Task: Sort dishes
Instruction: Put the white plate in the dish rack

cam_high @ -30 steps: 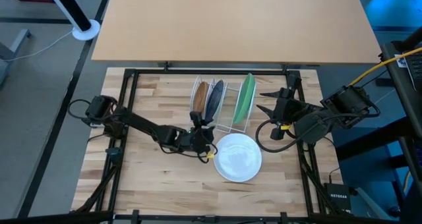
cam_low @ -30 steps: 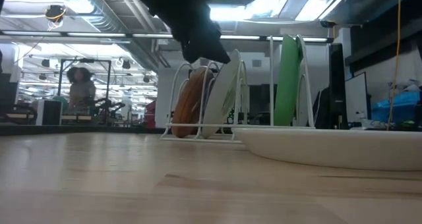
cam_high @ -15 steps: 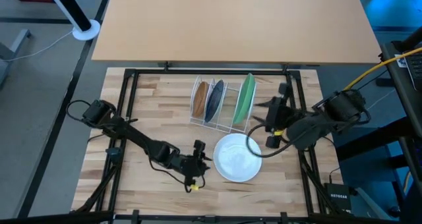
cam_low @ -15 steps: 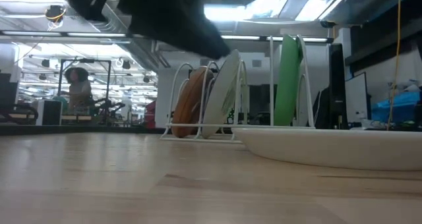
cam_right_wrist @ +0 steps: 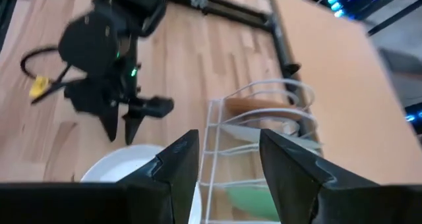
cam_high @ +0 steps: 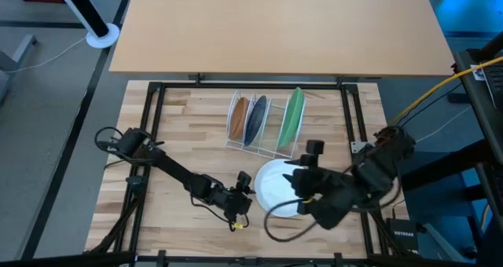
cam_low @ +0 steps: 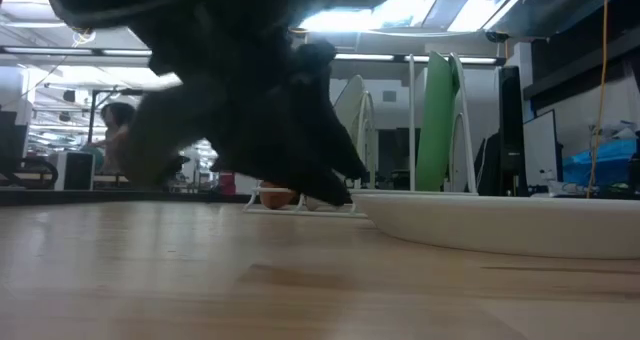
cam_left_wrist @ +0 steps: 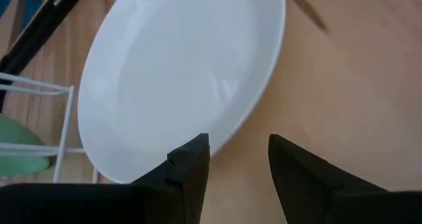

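Note:
The white plate lies flat on the wooden table, in front of the white wire rack. In the rack, the brown plate, the blue speckled dish and the green plate stand on edge in its slots. My left gripper is open, low at the white plate's left rim; one finger is over the rim and the other is over the bare table. My right gripper is open above the plate's right part, pointing toward the rack.
A black frame runs around the wooden table top. Bare wood lies to the left of the rack and along the near edge. My right arm lies across the near right part of the table. A person shows far off in the low view.
My left gripper has drawn back from the rack toward the table's near edge, gone down, and come to the white plate's left rim. My right gripper has swung from beside the green plate toward the near edge and left, to above the white plate. The dishes have not moved.

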`<state>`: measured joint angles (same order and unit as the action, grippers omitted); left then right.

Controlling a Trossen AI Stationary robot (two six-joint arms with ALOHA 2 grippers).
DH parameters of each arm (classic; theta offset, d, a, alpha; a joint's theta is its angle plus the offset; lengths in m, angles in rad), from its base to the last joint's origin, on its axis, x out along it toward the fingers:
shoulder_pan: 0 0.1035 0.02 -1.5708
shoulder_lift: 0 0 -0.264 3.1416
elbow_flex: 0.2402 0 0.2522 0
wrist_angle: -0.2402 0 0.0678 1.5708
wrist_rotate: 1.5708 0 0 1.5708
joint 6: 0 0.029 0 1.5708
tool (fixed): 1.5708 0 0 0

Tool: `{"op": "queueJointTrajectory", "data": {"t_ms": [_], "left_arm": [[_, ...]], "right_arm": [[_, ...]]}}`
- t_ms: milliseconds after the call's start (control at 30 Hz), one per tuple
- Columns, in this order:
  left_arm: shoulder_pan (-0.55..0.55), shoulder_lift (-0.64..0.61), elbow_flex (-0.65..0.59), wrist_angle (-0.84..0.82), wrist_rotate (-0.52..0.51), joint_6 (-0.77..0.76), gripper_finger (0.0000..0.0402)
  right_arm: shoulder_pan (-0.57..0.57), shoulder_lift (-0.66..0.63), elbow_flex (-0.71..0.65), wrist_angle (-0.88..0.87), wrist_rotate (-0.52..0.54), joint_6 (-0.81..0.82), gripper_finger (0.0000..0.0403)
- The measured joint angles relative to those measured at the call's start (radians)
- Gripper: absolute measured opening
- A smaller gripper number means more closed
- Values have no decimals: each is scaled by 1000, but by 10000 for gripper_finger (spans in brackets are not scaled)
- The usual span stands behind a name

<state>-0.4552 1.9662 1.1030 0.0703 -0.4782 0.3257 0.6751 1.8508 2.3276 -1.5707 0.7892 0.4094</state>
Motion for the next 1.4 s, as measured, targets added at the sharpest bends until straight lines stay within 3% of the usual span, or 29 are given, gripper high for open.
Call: {"op": "queueJointTrajectory", "data": {"t_ms": [233, 367, 633, 767, 967, 1167, 1400], "left_arm": [[33, 14, 0, 13, -2, 49, 148], [54, 14, 0, 68, -3, 97, 148], [69, 14, 0, 78, 23, 157, 148], [68, 14, 0, 72, 28, 157, 148], [61, 14, 0, 68, 30, 157, 148], [61, 14, 0, 71, 58, 157, 148], [61, 14, 0, 73, 60, 157, 148]], "right_arm": [[76, -43, -72, 2, 189, 71, 166], [82, -108, -312, 1, 257, 241, 166], [85, -325, -852, 0, 257, 734, 166], [84, -435, -1077, 60, 211, 942, 166], [84, -506, -1373, 376, 66, 1024, 166], [84, -505, -1567, 657, -29, 1029, 166], [84, -505, -1718, 822, -73, 1116, 166]]}}
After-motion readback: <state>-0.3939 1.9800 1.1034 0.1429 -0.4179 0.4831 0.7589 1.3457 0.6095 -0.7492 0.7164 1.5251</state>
